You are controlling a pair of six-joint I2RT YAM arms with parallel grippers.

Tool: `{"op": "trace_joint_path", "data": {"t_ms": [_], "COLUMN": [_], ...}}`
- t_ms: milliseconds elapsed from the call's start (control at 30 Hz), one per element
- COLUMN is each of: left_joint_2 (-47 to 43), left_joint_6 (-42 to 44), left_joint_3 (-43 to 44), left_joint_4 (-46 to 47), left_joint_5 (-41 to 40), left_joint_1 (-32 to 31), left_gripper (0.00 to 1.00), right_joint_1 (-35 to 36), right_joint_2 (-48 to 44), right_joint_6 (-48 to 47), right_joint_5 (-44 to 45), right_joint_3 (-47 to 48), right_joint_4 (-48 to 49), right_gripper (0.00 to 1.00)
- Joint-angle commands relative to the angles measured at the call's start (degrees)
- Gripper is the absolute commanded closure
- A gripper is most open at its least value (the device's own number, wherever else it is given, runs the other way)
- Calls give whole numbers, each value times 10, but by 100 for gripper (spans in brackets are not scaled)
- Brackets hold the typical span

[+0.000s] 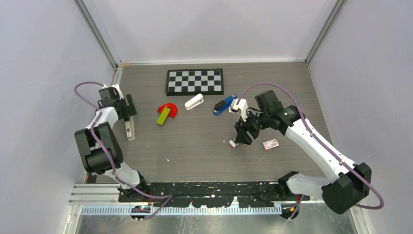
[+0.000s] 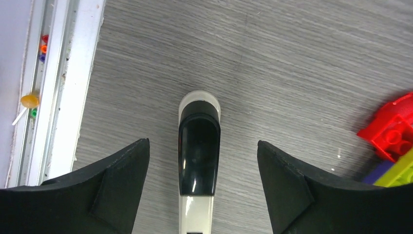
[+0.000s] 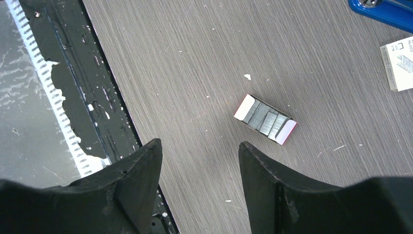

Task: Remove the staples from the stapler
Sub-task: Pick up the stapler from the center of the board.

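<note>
Blue stapler (image 1: 224, 106) lay untouched on worktop (image 1: 204, 146). Left gripper (image 2: 202, 144) spread astride white-black object (image 2: 198, 170). Right gripper (image 3: 199, 146) spread, empty, near open staple box (image 3: 265, 119).

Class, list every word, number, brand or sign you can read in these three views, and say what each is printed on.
White box: dark print beside a small drawing, too small to read.
Red-and-white packet: markings on top, too blurred to read.
Blue stapler: no lettering shows.
Checkerboard: squares only, no text.
Nothing here can be quoted.
</note>
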Motion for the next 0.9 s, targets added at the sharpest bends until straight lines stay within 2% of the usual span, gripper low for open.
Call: {"op": "trace_joint_path", "data": {"t_ms": [0, 100, 233, 300, 400, 467, 533, 600, 700, 867], "left_joint_2": [29, 44, 50, 52, 61, 64, 66, 66, 61, -23], "left_joint_6": [32, 32, 26, 24, 22, 22, 20, 18, 15, -24], "left_joint_3": [40, 46, 52, 53, 57, 60, 62, 63, 65, 53], "left_joint_4": [-10, -15, -25, -25, -27, -32, -36, -39, -49, -73], "left_joint_5": [7, 17, 17, 14, 15, 16, 17, 21, 29, 57], "left_joint_1": [0, 0, 1, 1, 0, 0, 1, 0, 1, -2], "left_gripper": [22, 30, 35, 43, 48, 57, 71, 74, 92, 99], "right_joint_1": [-1, -1, -2, -1, -1, -2, -1, -2, -2, -5], "right_joint_2": [-5, -4, -4, -4, -6, -7, -7, -8, -10, -16], "right_joint_6": [-9, -9, -8, -7, -7, -6, -6, -5, -5, -3], "right_joint_5": [-13, -11, -11, -11, -10, -10, -10, -11, -12, -34], "right_joint_3": [12, 12, 12, 13, 12, 12, 13, 13, 13, 14], "right_joint_4": [4, 4, 4, 3, 3, 3, 3, 3, 2, -2], "right_gripper": [36, 36, 36, 36, 36, 36, 36, 36, 36, 36]}}
